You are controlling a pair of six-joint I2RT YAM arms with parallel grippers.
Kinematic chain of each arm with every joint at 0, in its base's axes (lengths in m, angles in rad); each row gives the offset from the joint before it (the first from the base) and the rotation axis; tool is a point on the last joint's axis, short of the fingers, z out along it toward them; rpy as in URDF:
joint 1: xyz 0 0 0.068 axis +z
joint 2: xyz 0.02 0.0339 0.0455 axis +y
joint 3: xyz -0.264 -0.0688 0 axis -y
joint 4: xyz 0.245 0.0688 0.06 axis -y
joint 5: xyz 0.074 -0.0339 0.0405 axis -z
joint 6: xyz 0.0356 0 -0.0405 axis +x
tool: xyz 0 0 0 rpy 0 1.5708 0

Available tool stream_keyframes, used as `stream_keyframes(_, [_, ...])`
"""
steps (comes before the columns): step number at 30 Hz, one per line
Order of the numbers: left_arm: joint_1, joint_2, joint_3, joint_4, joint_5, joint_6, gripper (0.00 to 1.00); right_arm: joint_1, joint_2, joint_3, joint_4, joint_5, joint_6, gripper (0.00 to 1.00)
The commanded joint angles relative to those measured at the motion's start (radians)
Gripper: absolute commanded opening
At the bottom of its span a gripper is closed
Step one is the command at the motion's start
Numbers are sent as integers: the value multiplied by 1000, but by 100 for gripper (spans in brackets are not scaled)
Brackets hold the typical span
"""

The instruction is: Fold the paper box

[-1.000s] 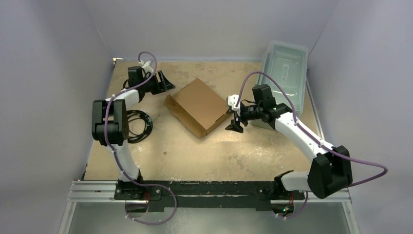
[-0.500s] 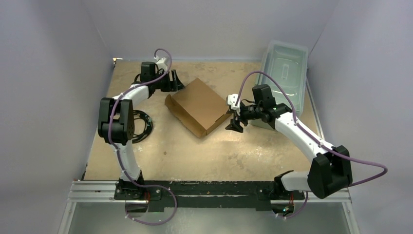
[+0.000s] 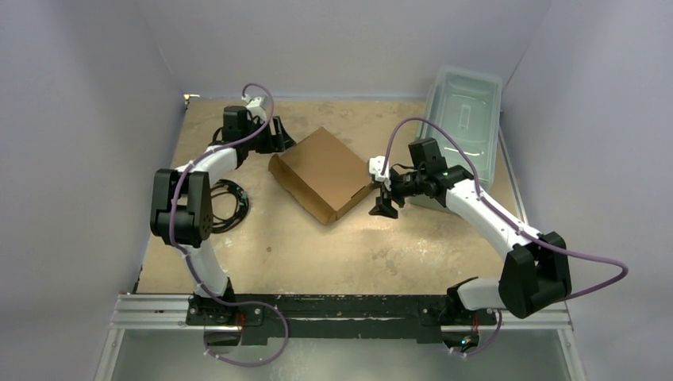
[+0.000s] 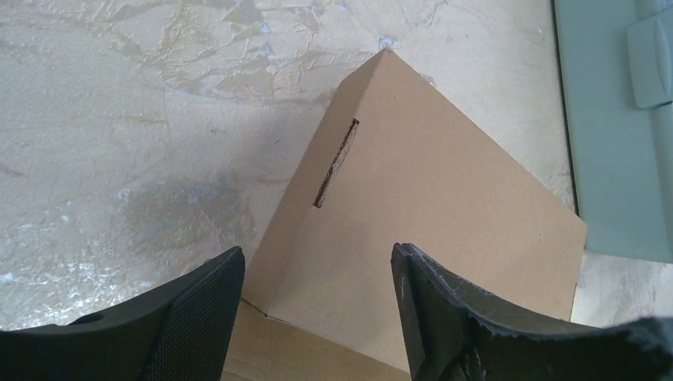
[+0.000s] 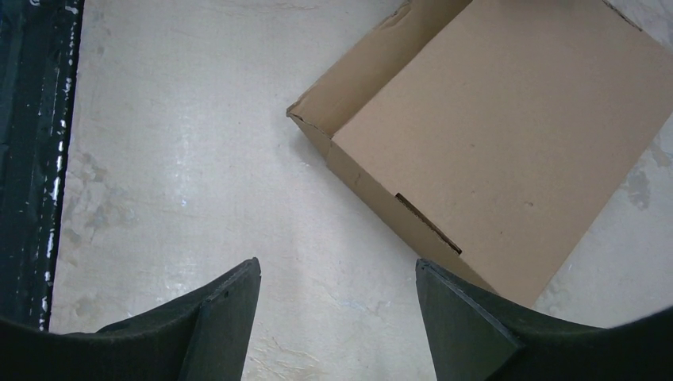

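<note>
Paper box (image 3: pixel 324 173) seen with a side flap open on the table (image 3: pixel 357 246)
It is set between the left gripper (image 3: pixel 282 137) and right gripper (image 3: pixel 382 198). Both are held wide apart, with nothing gripped.

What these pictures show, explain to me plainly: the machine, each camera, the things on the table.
This is a robot: two jointed arms bolted at the near edge of a table, each ending in a two-finger gripper. The wide picture comes from a fixed camera above and behind the arms. The other two come from cameras on the wrists; the dark shapes at their bottom are the fingers. On the table lies a shallow brown cardboard box, with a clear plastic bin at the far right. The left gripper and the right gripper stand open on either side of the box. Neither holds anything.
</note>
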Motion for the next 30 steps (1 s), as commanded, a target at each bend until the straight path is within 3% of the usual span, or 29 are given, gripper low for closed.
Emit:
stream_keyframes(1, [11, -54, -5, 16, -24, 24, 68, -6, 2, 52, -50, -22, -59, 75])
stream_keyframes(14, [11, -75, 8, -44, 8, 46, 71, -8, 14, 50, -46, -17, -56, 75])
stream_keyframes(21, [5, -57, 5, -15, 79, 33, 68, -8, 20, 43, -4, 45, -6, 73])
stream_keyframes(30, [-23, -19, 6, 19, 71, 29, 62, -8, 23, 46, 23, 63, 43, 65])
